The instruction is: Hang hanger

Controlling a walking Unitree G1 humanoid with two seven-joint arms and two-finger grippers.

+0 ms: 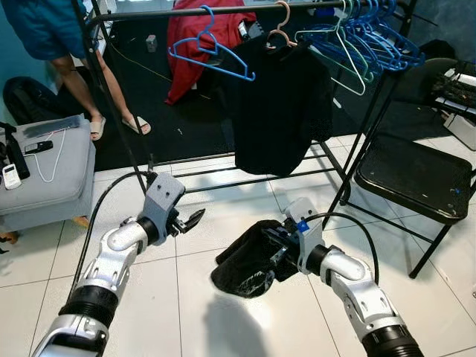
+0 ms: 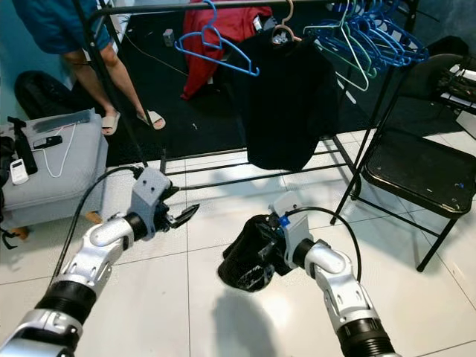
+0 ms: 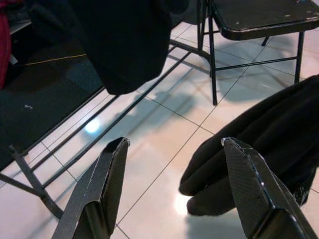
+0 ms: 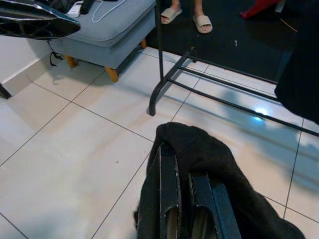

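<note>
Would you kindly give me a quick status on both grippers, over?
Left gripper open, empty, beside the black garment. Right gripper shut on that garment, above the floor. Clothes rack ahead.

Bright, sharp; glare on floor tiles (image 3: 92,127)

A black garment (image 1: 249,260) hangs bunched from the right gripper at lower centre, above glossy white floor tiles (image 1: 186,297). At the top, a black shirt (image 1: 279,104) hangs on a pale pink hanger (image 1: 281,30), with a red cloth (image 1: 197,37) to its left. The bare hangers (image 1: 372,33) at upper right are blue (a few nearer teal), as is the single hanger (image 1: 208,52) at upper centre-left. The rack (image 1: 111,97) is black. A grey ottoman (image 1: 48,175) sits at left, a black folding chair (image 1: 416,178) at right. Both arms are silver with black fingers.
</note>
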